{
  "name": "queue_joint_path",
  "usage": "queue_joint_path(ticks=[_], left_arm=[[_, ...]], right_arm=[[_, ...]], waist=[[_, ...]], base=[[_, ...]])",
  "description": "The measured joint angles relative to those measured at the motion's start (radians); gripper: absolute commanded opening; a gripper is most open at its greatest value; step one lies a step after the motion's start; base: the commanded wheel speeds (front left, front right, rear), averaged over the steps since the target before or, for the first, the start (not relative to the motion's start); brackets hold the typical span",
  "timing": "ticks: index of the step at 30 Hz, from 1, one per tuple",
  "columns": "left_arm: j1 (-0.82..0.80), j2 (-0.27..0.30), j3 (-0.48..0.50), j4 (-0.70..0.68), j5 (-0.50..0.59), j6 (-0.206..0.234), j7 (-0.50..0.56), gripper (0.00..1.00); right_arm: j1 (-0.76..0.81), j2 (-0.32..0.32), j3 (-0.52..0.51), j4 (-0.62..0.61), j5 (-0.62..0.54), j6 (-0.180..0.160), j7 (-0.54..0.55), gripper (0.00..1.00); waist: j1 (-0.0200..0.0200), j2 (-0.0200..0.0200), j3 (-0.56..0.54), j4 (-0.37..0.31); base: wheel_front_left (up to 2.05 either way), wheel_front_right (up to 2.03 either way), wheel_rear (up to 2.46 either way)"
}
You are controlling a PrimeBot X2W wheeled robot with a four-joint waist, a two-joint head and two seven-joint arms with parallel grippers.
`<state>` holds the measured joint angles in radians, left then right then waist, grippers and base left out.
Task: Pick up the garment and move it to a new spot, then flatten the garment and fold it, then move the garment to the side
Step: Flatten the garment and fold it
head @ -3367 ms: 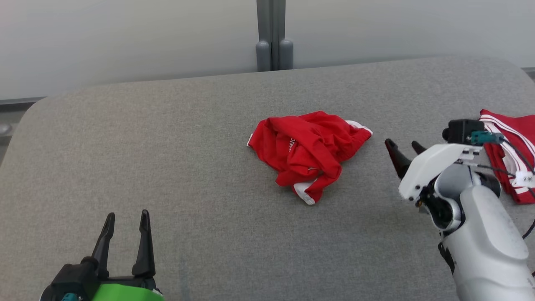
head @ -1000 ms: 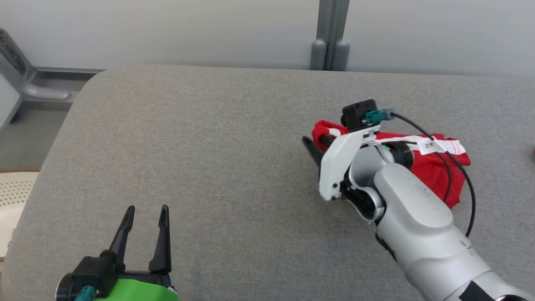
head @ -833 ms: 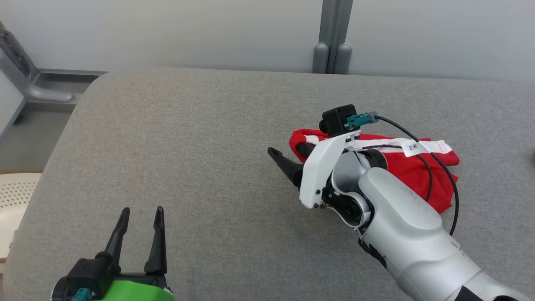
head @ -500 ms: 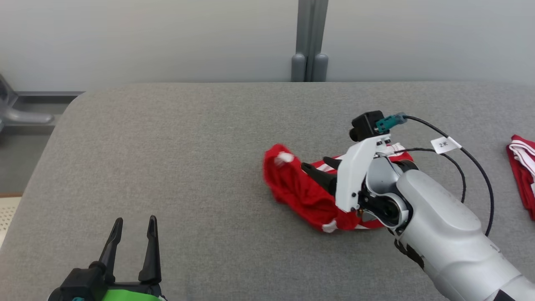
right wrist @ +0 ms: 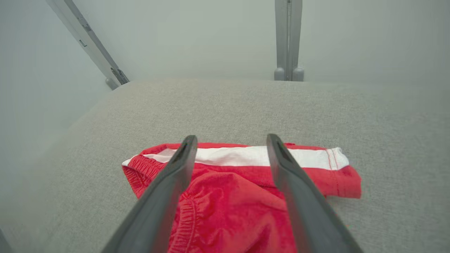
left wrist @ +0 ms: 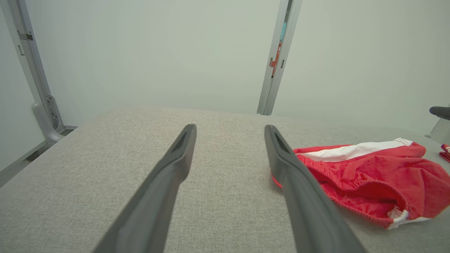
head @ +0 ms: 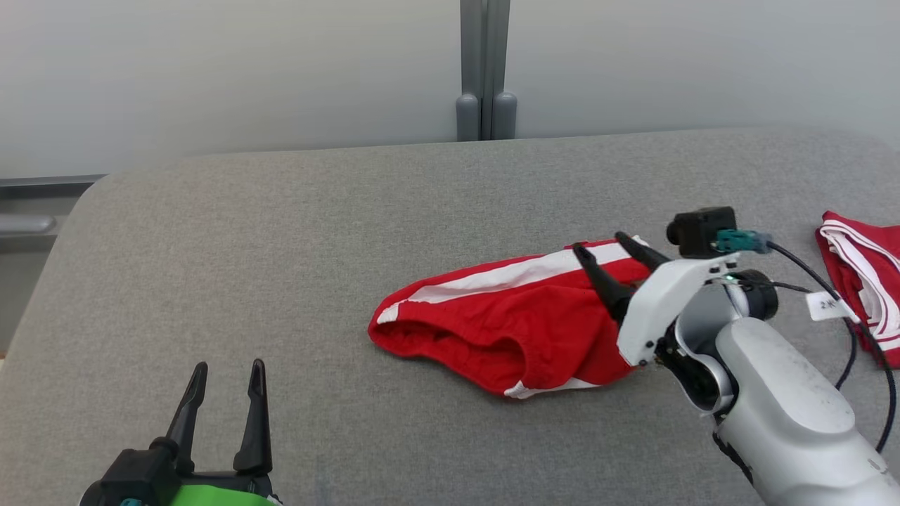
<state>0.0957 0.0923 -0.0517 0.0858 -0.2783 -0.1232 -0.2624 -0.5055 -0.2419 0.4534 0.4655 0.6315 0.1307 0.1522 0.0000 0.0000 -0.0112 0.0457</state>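
Since a moment ago, the red cloth shorts with a white side stripe (head: 506, 323) have gone from a crumpled lump bunched at the right pincer (head: 599, 242) to a long shape laid across the grey fabric-topped desk (head: 281, 246). That pincer has let go; its jaws now stand wide with nothing between them.

I judge the first step, lifting the shorts to a new spot, as done. Flattening has barely begun. The white stripe runs fairly straight along the far edge, but the near side is rumpled and an elastic opening gapes at the left end. Smoothing, folding and the final move aside are all left to do.

The shorts lie around the middle of the desk, slightly to the robot's right. The right pincer hangs over their right end, fingers pointing left along the cloth. In the right wrist view the two fingers straddle the red fabric (right wrist: 232, 189), tips near the stripe; whether they touch it I cannot tell. The left pincer (head: 228, 364) is also wide and empty, well apart from the shorts at the near left. A second red-and-white striped garment (head: 865, 274) lies at the desk's far right.
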Motion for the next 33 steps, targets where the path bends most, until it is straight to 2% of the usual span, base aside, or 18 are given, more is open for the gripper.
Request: queue_joint_path(ticks=[5, 11, 15, 20, 30, 33], left_arm=[[0.001, 0.000, 0.008, 0.000, 0.000, 0.004, 0.000, 1.00], [0.002, -0.003, 0.011, 0.010, 0.000, 0.007, 0.000, 1.00], [0.002, -0.006, 0.016, 0.019, -0.003, 0.009, 0.000, 1.00], [0.002, -0.008, 0.022, 0.034, -0.009, 0.009, 0.000, 1.00], [-0.003, -0.018, -0.001, 0.063, -0.018, 0.004, 0.000, 1.00], [-0.027, -0.022, -0.048, 0.111, -0.061, 0.000, 0.063, 1.00]], right_arm=[[0.108, -0.026, -0.109, -0.101, -0.162, 0.000, -0.180, 1.00], [0.261, -0.009, -0.257, -0.220, -0.296, 0.000, -0.282, 1.00], [0.348, 0.027, -0.345, -0.280, -0.343, 0.000, -0.290, 1.00], [0.425, 0.042, -0.402, -0.326, -0.373, 0.000, -0.278, 1.00], [0.462, 0.072, -0.425, -0.375, -0.378, 0.000, -0.236, 1.00], [0.462, 0.082, -0.425, -0.380, -0.370, 0.000, -0.231, 1.00]], waist=[[0.0000, 0.0000, -0.003, -0.017], [0.0000, 0.0000, -0.010, -0.045], [0.0000, 0.0000, -0.015, -0.067], [0.0000, 0.0000, -0.020, -0.087], [0.0000, 0.0000, -0.018, -0.108], [0.0000, 0.0000, -0.014, -0.113]], base=[[0.00, 0.00, 0.00], [0.00, 0.00, 0.00], [0.00, 0.00, 0.00], [0.00, 0.00, 0.00], [0.00, 0.00, 0.00], [0.00, 0.00, 0.00]])
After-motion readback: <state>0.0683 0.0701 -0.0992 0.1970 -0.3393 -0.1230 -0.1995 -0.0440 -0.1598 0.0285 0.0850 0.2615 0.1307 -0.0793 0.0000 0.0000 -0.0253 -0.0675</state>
